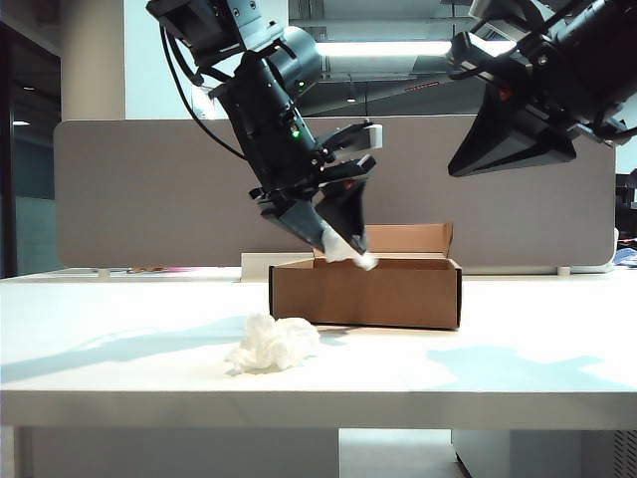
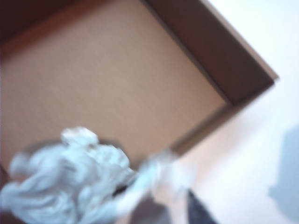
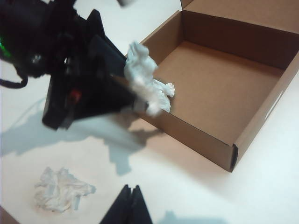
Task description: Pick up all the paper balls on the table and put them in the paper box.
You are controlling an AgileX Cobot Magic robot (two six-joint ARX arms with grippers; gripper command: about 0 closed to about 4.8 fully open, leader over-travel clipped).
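Near table [image 1: 119, 378] front edge: paper ball [image 1: 273, 343], light, soft; we'd pinch its bulk.
Mid: paper box [image 1: 398, 294], empty.
Left gripper [image 1: 343, 242] over box's front wall, wad [image 3: 145, 79] at tips; grip unclear.
Right gripper [image 3: 127, 205] pressed together, raised.

White paper balls [image 1: 273, 344], brown paper box [image 1: 365, 292], white table [image 1: 518, 368].
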